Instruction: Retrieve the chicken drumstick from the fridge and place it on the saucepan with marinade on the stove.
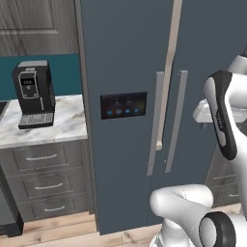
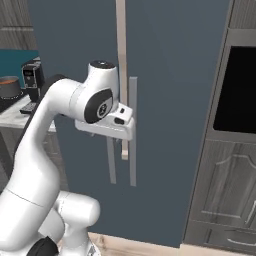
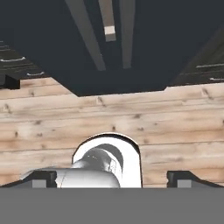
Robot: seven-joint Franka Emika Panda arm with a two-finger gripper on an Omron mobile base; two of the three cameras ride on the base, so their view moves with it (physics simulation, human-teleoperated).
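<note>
Tool (image 3: 112, 179) spread apart, empty — facing the shut fridge (image 1: 125, 58); coffee machine (image 1: 34, 94) and saucepan (image 2: 9, 86) off left.

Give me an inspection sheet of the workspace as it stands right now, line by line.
Surface: marble counter left of the fridge; wood plank floor below.
Job's things: fridge closed, both door handles side by side, control panel lit blue; saucepan with orange-red marinade at far left of the right base view; drumstick nothing seen.
Clutter: black coffee machine on the counter.
Grippers: gripper open, holding nothing, pointing down at the floor in front of the fridge.
Cables: nothing seen.
Surroundings: grey drawers under the counter; dark built-in oven and wood-grain cupboards right of the fridge.
</note>
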